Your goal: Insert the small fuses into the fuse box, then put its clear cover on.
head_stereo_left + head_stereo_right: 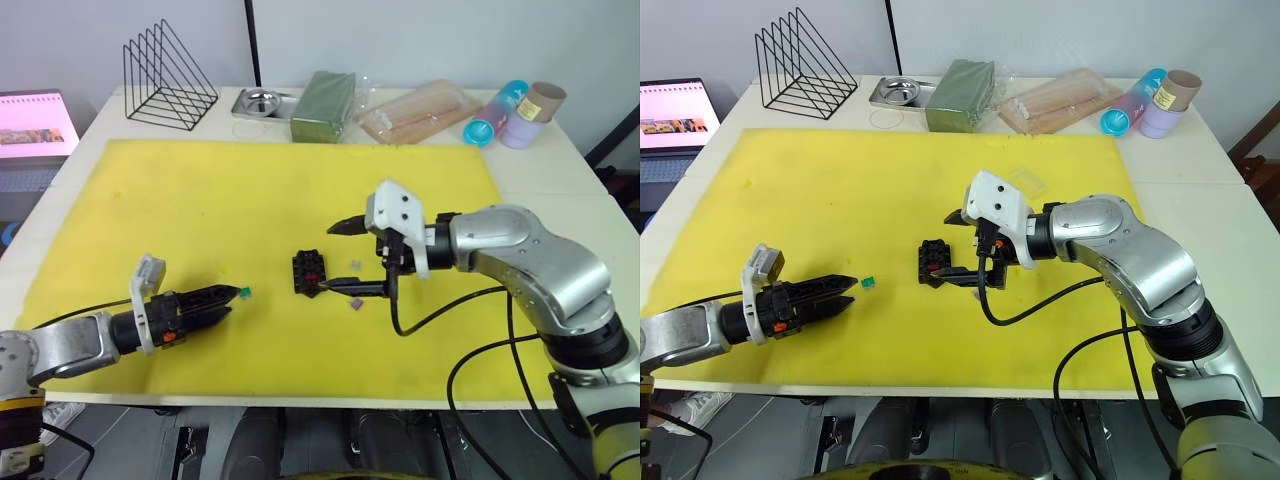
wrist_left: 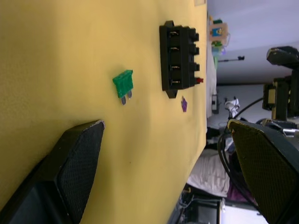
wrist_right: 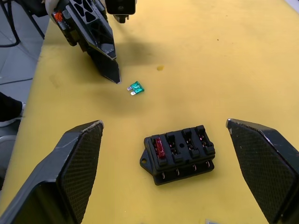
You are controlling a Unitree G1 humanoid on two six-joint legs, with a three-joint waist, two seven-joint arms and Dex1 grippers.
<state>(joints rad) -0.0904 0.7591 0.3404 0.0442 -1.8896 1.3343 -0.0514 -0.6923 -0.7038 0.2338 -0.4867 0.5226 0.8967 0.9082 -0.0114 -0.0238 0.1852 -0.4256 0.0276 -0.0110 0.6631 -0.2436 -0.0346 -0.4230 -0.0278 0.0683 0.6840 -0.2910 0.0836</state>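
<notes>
Right gripper (image 1: 340, 258): jaws spread wide, holding nothing, one black finger above and one below the gap. Small black rectangular slotted fuse box (image 3: 179, 154) lies on the mat just off the fingertips, at about 9 o'clock from them in the head views, not touched. A red fuse (image 3: 159, 147) sits in its end slot; the other slots look bare.

Left gripper (image 1: 845, 290): jaws wide apart in its own wrist view, empty, tips lying low over the mat. Tiny green blade-shaped plastic fuse (image 2: 123, 84) lies flat just past the tips, at 3 o'clock from them in the head views, apart from the fingers.

A small greyish-purple fuse (image 1: 354, 303) lies at roughly 5 o'clock of the fuse box, near the right gripper's lower finger.

All of it rests on the yellow mat (image 1: 250, 190), which covers the white table (image 1: 560, 170).
</notes>
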